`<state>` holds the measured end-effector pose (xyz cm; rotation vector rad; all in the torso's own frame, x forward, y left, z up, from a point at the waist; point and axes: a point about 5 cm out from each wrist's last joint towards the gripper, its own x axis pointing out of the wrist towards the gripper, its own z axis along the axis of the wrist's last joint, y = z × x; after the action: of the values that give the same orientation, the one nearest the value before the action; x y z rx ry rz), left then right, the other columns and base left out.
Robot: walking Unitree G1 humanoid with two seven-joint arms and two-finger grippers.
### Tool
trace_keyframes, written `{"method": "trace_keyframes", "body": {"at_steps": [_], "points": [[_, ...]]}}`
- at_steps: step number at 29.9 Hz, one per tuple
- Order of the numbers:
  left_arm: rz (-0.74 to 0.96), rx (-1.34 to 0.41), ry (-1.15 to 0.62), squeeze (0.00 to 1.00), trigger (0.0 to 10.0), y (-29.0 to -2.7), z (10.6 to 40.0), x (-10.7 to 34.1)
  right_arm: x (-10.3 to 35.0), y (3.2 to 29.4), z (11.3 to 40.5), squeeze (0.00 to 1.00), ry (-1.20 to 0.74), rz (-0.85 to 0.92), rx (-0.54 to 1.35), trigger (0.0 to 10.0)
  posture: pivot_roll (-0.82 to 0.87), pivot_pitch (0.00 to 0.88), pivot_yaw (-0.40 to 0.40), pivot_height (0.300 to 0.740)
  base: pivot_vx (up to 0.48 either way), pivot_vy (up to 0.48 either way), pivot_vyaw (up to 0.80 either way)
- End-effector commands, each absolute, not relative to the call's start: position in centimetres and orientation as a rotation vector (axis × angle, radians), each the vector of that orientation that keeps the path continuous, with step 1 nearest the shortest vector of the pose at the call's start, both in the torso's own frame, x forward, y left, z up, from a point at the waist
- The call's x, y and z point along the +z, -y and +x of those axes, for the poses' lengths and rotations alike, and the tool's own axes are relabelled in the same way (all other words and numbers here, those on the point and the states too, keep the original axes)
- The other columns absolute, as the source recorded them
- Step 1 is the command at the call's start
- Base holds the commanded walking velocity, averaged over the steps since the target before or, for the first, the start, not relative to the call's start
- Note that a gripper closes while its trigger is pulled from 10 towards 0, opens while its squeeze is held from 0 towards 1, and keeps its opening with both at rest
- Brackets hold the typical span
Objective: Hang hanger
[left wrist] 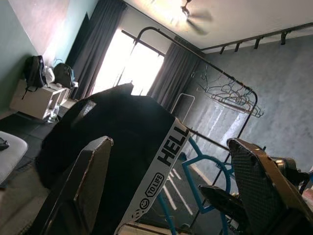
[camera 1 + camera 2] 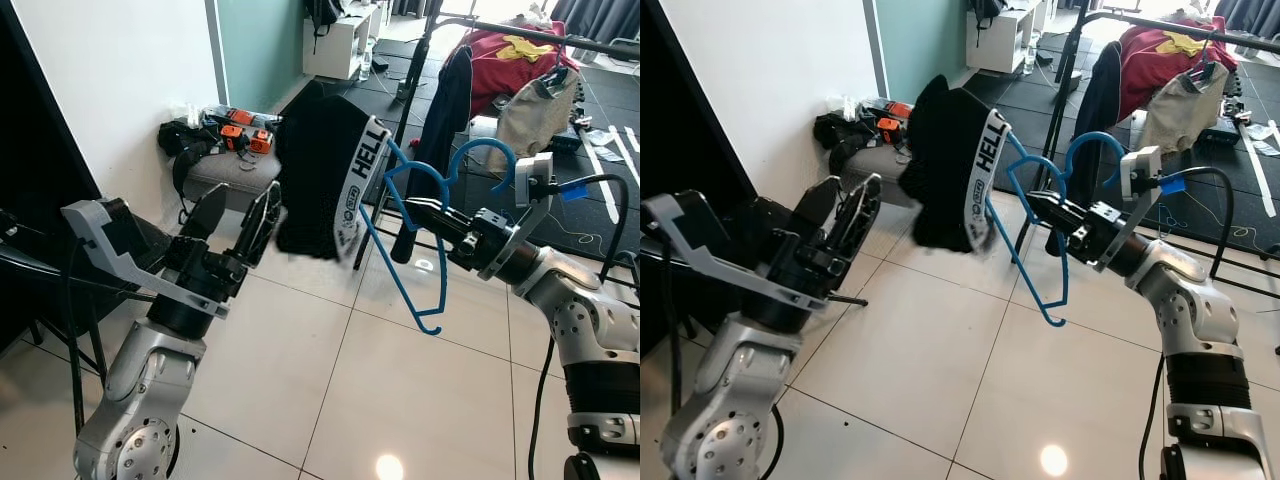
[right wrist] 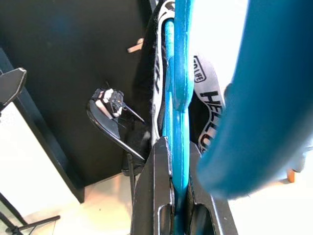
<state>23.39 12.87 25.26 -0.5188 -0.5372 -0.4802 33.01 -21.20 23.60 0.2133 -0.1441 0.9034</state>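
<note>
Two grippers raised over white floor tiles (image 2: 330, 350). Left gripper (image 2: 238, 222) at 9 o'clock in the head views: fingers spread wide, nothing between them, tips just short of the black garment (image 2: 318, 175) and pointed toward it. Left fingers (image 1: 83, 188) seen wide apart in the left wrist view, with the garment framed between them but not touched.

Right gripper (image 2: 425, 212) at 3 o'clock: jaws closed narrow on the blue hanger (image 2: 415, 235), clamped near its neck. Same grip confirmed in the right wrist view, with blue plastic pinched between both black fingers (image 3: 155, 191). Hanger held off the floor, tilted, hook curling up toward 1 o'clock above the gripper, lower bar slanting down toward 6 o'clock.

Garment draped on the far shoulder of the hanger, hanging at 11 o'clock of the right gripper; white strip lettered "HELL" (image 2: 366, 158) along its near edge.

Beyond, at 12 to 1 o'clock: black clothes rack (image 2: 520, 30) with a dark garment (image 2: 445, 105), a red garment (image 2: 510, 55) and a beige one (image 2: 535, 115) on or against it. At 10 o'clock against the white wall (image 2: 120, 70): grey cushion (image 2: 225, 170) carrying orange and black items (image 2: 245, 130). At 12 o'clock, farther back: white shelf unit (image 2: 340, 40).
</note>
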Motion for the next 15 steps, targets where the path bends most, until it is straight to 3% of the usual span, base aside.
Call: {"method": "trace_keyframes", "body": {"at_steps": [1,7,8,9,10,15], "points": [[-0.479,-0.499,0.502,0.44,10.0,-12.4,23.4,24.7,23.8,20.7,33.0,0.0,0.158,0.217,0.938,10.0,-0.06,0.107,-0.031,0.74,0.0,0.0,0.0],[-0.414,-0.519,0.447,0.38,10.0,-10.9,23.3,24.1,23.8,19.4,32.6,0.0,0.124,0.192,1.036,10.0,-0.06,0.105,-0.031,0.74,0.0,0.0,0.0],[-0.386,-0.531,0.418,0.13,10.0,-9.9,23.2,23.8,23.7,18.5,32.0,0.0,0.104,0.16,1.128,10.0,-0.06,0.105,-0.033,0.74,0.0,0.0,0.0],[-0.386,-0.531,0.418,0.13,10.0,-9.9,23.2,23.8,23.7,18.5,32.0,0.0,0.104,0.16,1.128,10.0,-0.06,0.105,-0.033,0.74,0.0,0.0,0.0],[-0.374,-0.537,0.401,0.0,10.0,-9.1,23.1,23.5,23.8,17.8,31.5,0.0,0.091,0.131,1.215,10.0,-0.06,0.101,-0.034,0.74,0.0,0.0,0.0],[-0.362,-0.542,0.388,0.0,10.0,-8.4,23.0,23.3,24.4,17.2,31.2,0.0,0.099,0.116,1.316,10.0,-0.05,0.096,-0.038,0.74,0.0,0.0,0.0]]}}
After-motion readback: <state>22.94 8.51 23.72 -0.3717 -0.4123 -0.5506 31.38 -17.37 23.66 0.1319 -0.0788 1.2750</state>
